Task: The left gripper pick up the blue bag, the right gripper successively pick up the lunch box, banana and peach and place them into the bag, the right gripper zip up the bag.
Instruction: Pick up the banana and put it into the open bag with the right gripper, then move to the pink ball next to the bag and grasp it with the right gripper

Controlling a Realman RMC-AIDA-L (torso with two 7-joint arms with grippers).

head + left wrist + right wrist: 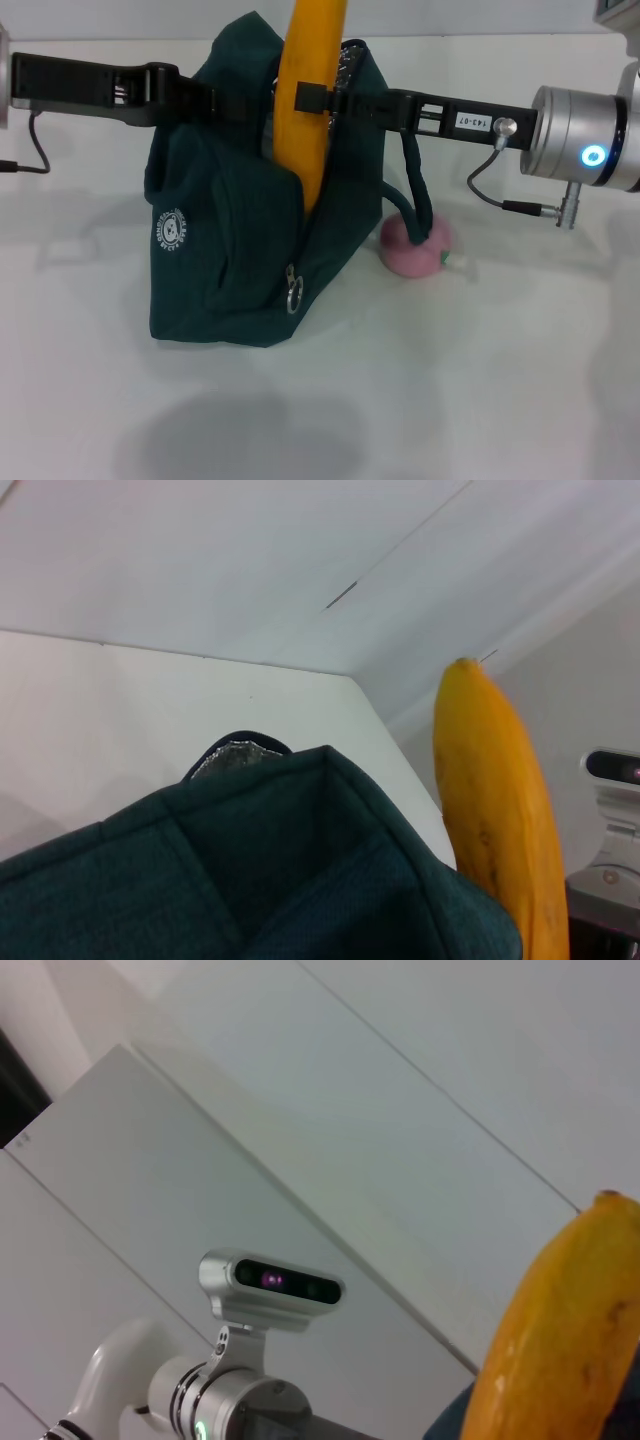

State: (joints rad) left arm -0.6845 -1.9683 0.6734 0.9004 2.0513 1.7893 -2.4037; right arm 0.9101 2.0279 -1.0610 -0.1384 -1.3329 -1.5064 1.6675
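The blue bag (230, 260) stands upright on the white table, its mouth open at the top. From the left, my left gripper (205, 100) is shut on the bag's upper edge (250, 870). My right gripper (315, 100) reaches in from the right and is shut on the banana (300, 150). The banana stands nearly upright, its lower end inside the bag's mouth and its upper end above it (500, 790) (560, 1340). The pink peach (425, 250) lies on the table just right of the bag, partly behind a hanging handle loop (415, 200). A sliver of the clear lunch box is in view inside the bag, left of the banana.
The zipper's metal ring pull (293, 295) hangs low on the bag's front corner. A round white logo (172, 232) marks the bag's left side. White table (450, 400) extends in front and to both sides. The left arm's wrist camera (272, 1280) shows in the right wrist view.
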